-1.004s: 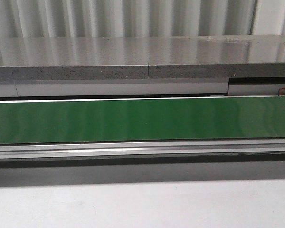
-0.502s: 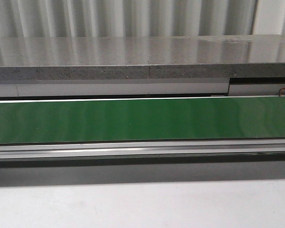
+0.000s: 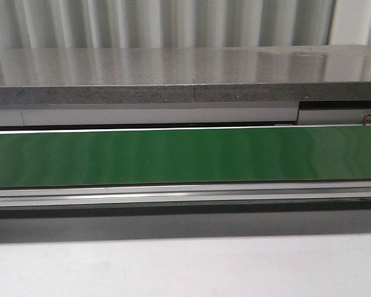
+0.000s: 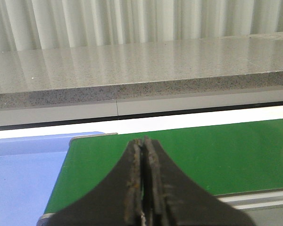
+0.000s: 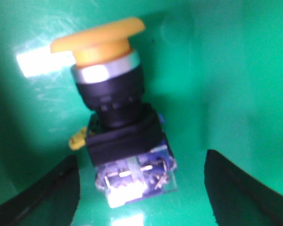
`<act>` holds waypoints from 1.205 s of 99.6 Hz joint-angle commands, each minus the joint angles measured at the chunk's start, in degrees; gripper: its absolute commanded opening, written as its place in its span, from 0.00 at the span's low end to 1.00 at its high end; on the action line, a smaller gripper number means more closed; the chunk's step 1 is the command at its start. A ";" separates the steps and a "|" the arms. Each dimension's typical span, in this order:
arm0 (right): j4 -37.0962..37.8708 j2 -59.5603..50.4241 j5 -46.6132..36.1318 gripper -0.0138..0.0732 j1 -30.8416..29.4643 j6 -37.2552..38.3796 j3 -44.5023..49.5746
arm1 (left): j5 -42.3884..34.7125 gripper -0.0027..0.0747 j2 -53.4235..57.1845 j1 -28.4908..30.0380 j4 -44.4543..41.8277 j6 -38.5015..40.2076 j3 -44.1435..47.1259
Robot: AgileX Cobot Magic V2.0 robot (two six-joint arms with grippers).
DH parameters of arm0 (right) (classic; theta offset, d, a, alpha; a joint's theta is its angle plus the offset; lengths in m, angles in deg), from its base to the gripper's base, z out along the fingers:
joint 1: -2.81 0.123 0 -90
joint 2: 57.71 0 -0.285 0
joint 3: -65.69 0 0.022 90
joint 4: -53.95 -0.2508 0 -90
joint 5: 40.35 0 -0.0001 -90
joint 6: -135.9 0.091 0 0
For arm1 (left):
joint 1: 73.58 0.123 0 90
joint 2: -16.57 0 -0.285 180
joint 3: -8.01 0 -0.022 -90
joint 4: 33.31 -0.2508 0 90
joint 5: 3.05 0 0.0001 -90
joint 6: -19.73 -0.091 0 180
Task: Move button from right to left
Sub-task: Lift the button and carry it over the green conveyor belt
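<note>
Right wrist view: one button [image 5: 118, 113], lying on its side inside a green container [image 5: 236, 75] whose walls rise around it. Its yellow-orange cap [image 5: 96, 37] sits above a silver ring and a dark collar, and below these a black housing ends in a blue-grey terminal block [image 5: 137, 181] with metal contacts, brightly lit and partly washed out. A small yellow tab shows at the side of the housing. My right gripper [image 5: 141, 188] has its two dark fingers [image 5: 54, 193] spread wide, one on each side of the button, neither touching it; the picture is soft, so finer detail on the block cannot be made out. Left wrist view: my left gripper [image 4: 144, 183] has its fingers pressed together with nothing between them, poised above the near end of a green conveyor belt [image 4: 217, 150]. Just beside that end of the belt lies a blue tray [image 4: 23, 174]; no contents show in the part in view. Beyond the belt runs a grey speckled counter [image 4: 141, 66], backed by a pale corrugated wall. Front view: the green belt [image 3: 185, 154] runs across the frame in a metal frame, the counter [image 3: 185, 71] behind it and a pale table surface [image 3: 185, 266] in front; neither arm and no button appears here.
</note>
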 commanded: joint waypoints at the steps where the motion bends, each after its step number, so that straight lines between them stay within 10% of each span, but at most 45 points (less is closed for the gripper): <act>1: 0.01 -2.33 -2.22 0.77 -0.30 -0.63 -1.58 | -4.41 0.01 1.78 -0.12 0.51 0.60 2.25; 30: -0.02 -1.52 -1.62 0.39 -0.30 -0.63 -3.83 | -4.41 0.01 1.78 -0.12 0.51 0.60 2.25; 120: -7.69 -18.53 13.72 0.39 14.21 10.14 -7.00 | -4.41 0.01 1.78 -0.12 0.51 0.60 2.25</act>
